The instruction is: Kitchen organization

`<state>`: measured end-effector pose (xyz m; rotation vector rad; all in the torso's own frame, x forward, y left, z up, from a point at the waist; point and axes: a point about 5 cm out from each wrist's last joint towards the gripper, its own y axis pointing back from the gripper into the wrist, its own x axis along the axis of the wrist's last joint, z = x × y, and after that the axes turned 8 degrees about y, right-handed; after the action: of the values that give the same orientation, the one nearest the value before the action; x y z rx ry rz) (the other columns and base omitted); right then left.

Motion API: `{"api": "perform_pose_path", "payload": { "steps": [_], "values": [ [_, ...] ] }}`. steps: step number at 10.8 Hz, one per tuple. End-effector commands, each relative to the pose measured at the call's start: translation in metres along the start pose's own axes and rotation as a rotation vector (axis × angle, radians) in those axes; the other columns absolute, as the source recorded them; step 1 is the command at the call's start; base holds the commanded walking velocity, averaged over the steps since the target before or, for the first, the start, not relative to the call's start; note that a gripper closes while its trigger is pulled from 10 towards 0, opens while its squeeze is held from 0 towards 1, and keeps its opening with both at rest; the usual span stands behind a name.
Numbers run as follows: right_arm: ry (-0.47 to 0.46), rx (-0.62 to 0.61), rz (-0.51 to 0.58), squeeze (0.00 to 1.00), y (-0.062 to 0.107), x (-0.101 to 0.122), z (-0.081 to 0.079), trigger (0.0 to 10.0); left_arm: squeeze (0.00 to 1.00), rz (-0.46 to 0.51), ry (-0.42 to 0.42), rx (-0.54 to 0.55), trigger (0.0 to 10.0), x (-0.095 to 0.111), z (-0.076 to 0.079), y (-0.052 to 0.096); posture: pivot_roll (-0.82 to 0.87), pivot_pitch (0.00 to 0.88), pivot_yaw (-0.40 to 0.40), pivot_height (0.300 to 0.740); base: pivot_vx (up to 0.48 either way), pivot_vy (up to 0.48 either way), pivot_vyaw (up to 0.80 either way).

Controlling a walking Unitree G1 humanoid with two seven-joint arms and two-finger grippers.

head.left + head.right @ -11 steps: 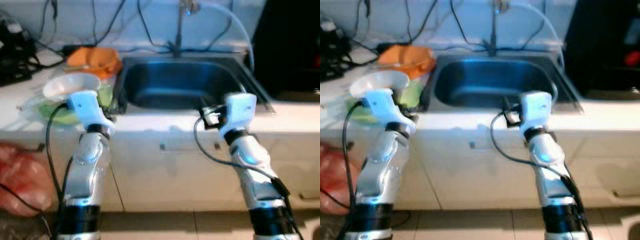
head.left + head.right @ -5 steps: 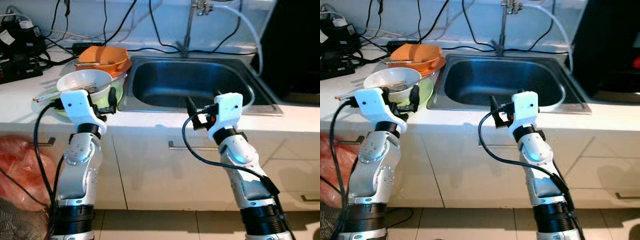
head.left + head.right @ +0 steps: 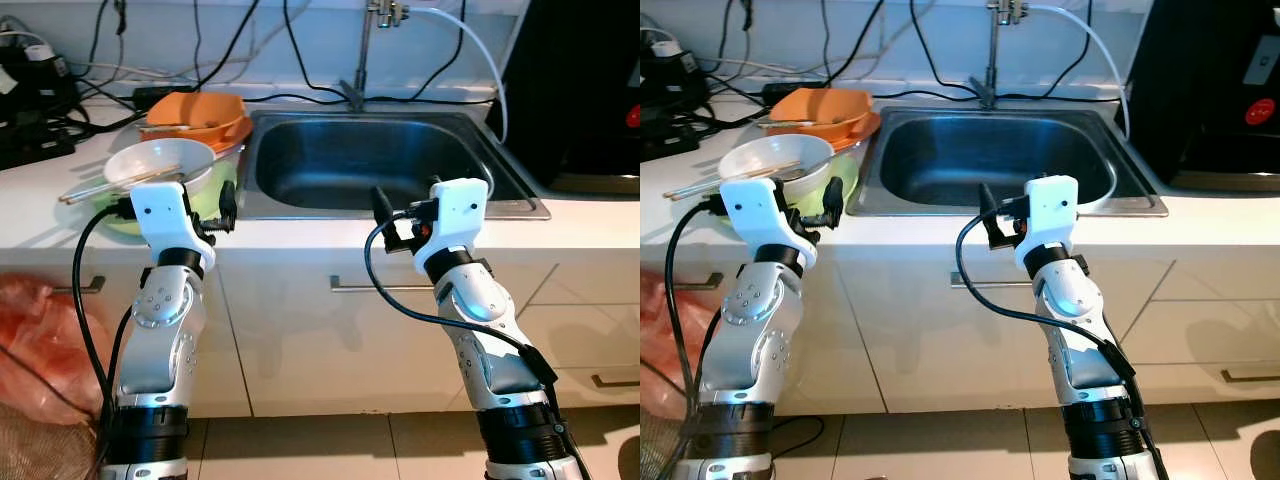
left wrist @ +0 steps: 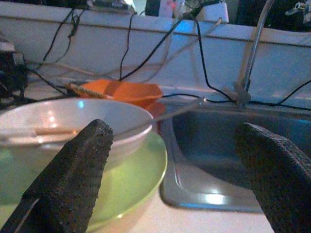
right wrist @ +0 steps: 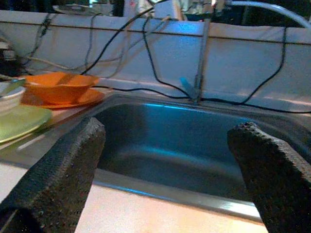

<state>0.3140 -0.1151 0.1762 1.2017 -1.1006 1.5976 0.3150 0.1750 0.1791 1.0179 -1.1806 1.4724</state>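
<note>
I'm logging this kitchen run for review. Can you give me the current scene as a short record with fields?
Setting: counter with steel sink, faucet behind
Dishes: white bowl with chopsticks on green plate; orange bowl on the counter beyond them
Left gripper: open, at the counter edge, facing the white bowl
Right gripper: open, facing the sink
Held: nothing
</note>
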Motion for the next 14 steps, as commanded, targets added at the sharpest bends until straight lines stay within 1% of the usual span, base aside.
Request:
{"api": "perform_pose_path", "payload": {
  "steps": [1,2,3,4,9,11,12,14],
  "values": [
    [-0.015,0.02,0.021,0.0,0.001,0.006,-0.001,10.0,0.0,0.064,-0.037,0.008,10.0,0.014,0.001,-0.003,0.03,0.0,-0.001,0.74,0.0,0.0,0.0],
    [-0.013,0.018,0.042,0.0,0.0,0.011,-0.001,10.0,0.0,0.08,-0.055,-0.012,10.0,0.019,0.004,-0.004,0.03,0.0,-0.001,0.74,0.0,0.0,0.0],
    [-0.012,0.018,0.063,0.0,-0.003,0.017,0.0,10.0,0.0,0.1,-0.094,-0.075,10.0,0.025,0.014,-0.004,0.03,0.0,0.001,0.74,0.0,0.0,0.0],
    [-0.007,0.019,0.065,0.0,-0.003,0.017,0.0,10.0,0.0,0.1,-0.096,-0.079,10.0,0.025,0.015,-0.005,0.03,0.0,0.002,0.74,0.251,0.0,0.0],
    [-0.007,0.057,0.066,0.0,0.0,0.017,-0.006,10.0,0.0,0.082,-0.11,-0.061,10.0,0.022,0.012,-0.004,0.03,0.0,0.006,0.74,0.307,0.0,0.0],
    [-0.04,0.109,0.057,0.0,0.001,0.016,-0.011,10.0,0.0,0.07,-0.098,-0.058,10.0,0.02,0.012,-0.003,0.03,0.0,0.003,0.74,0.291,0.0,0.0],
    [-0.035,0.176,0.044,0.0,0.004,0.015,-0.019,10.0,0.0,0.067,-0.09,-0.051,10.0,0.019,0.012,-0.003,0.02,0.0,0.001,0.74,0.337,0.0,0.0],
    [-0.029,0.193,0.043,0.0,0.004,0.014,-0.02,10.0,0.0,0.072,-0.089,-0.048,10.0,0.019,0.012,-0.003,0.02,0.0,0.0,0.74,0.0,0.0,0.0]
  ]
}}
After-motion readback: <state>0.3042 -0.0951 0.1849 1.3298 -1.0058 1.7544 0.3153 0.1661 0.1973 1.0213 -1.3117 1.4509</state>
